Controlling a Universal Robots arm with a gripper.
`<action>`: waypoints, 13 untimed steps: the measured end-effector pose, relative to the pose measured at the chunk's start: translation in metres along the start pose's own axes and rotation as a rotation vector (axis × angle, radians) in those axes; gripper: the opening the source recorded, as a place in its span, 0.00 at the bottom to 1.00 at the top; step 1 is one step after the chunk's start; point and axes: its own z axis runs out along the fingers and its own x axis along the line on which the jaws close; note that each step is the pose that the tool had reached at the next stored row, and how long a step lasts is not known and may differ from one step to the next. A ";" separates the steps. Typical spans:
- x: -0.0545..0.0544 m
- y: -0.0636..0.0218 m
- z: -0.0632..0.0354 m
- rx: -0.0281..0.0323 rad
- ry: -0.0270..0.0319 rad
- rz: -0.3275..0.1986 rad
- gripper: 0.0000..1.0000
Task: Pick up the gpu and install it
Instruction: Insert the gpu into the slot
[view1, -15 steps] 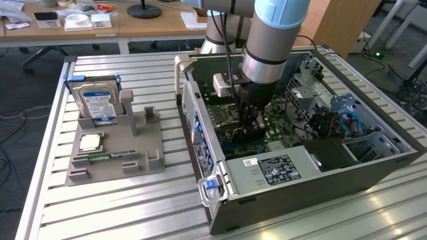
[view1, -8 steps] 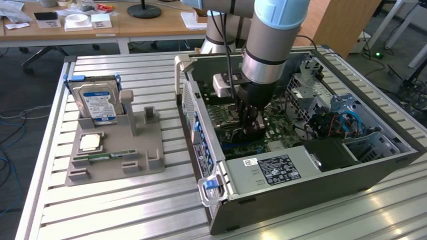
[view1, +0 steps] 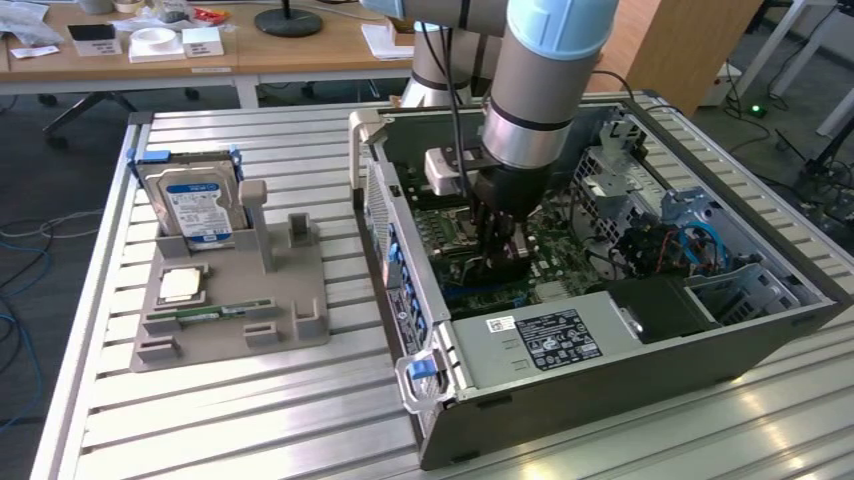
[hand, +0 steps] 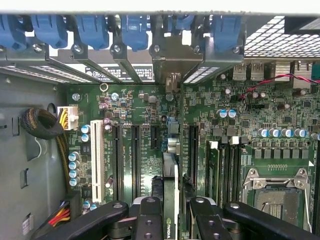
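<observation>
1. In the exterior view, the arm reaches down into the open computer case (view1: 627, 330), with the gripper (view1: 501, 262) low over the motherboard (view1: 461, 270). On the exterior view's left, a grey holder (view1: 227, 300) carries a hard drive (view1: 196, 205).
2. The wrist view shows the gripper (hand: 172, 212) clamped on the gpu (hand: 170, 195), held edge-on between the fingers (hand: 148, 220) and standing at an expansion slot (hand: 192, 150) beside a white slot (hand: 97, 160).

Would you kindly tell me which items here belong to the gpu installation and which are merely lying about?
Job: gpu, held in the claw; motherboard; computer case.
Lying about: hard drive, processor chip, RAM stick, all on the grey holder.
</observation>
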 end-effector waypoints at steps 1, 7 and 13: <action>0.000 0.0003 0.0001 0.0001 0.0000 0.000 0.25; 0.000 0.0022 0.0004 0.0003 0.0002 0.000 0.25; 0.000 0.0025 0.0005 -0.0001 0.0000 0.000 0.25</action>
